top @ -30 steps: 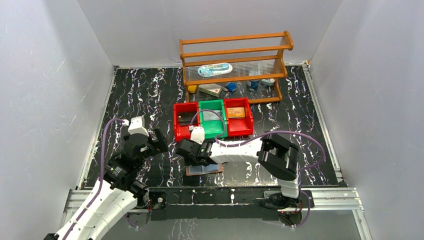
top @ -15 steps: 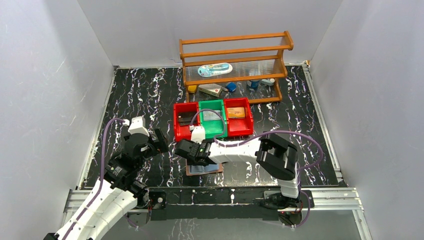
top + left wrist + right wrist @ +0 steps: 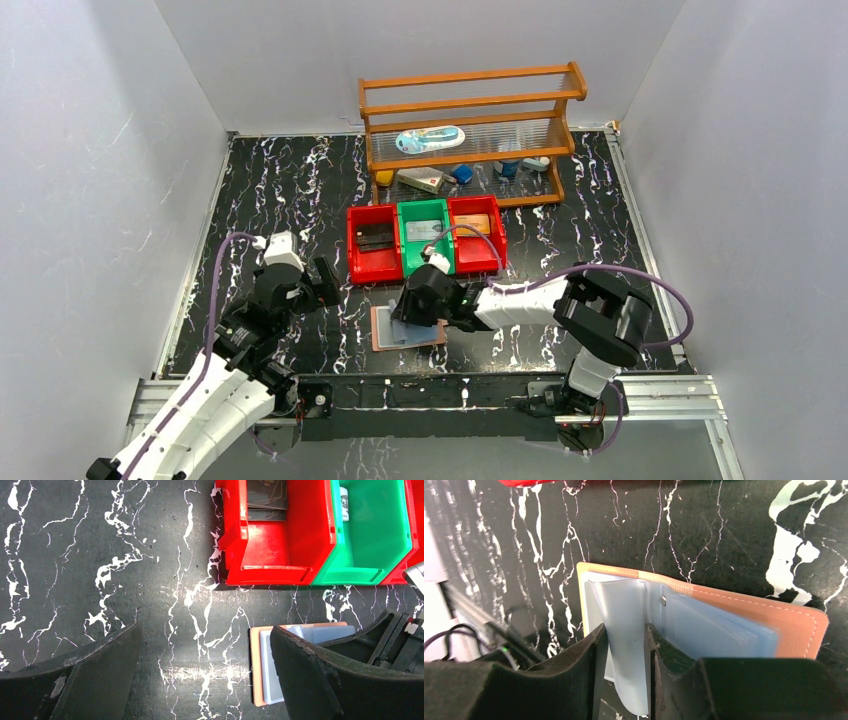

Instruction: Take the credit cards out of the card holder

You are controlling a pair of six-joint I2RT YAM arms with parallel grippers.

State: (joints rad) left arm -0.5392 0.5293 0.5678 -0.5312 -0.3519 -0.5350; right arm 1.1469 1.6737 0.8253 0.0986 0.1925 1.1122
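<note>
Closing, right fingers [image 3: 591, 680] now flank the card holder's [image 3: 754, 612] sleeve [image 3: 626, 645].

The worktop [image 3: 300, 180] is showing black marble with white veining. The card holder [image 3: 794, 622] is showing pinkish-tan leather and silvery-blue clear sleeves [image 3: 624, 625]. Red bins [image 3: 280, 545] and a green bin [image 3: 375, 555] are glowing bright; the right fingers [image 3: 574, 675] are looking black.

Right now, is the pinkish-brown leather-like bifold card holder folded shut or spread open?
Spread open: the card holder lies flat, its clear silvery-blue sleeves exposed, with one sleeve raised between the fingers of the right gripper.
</note>
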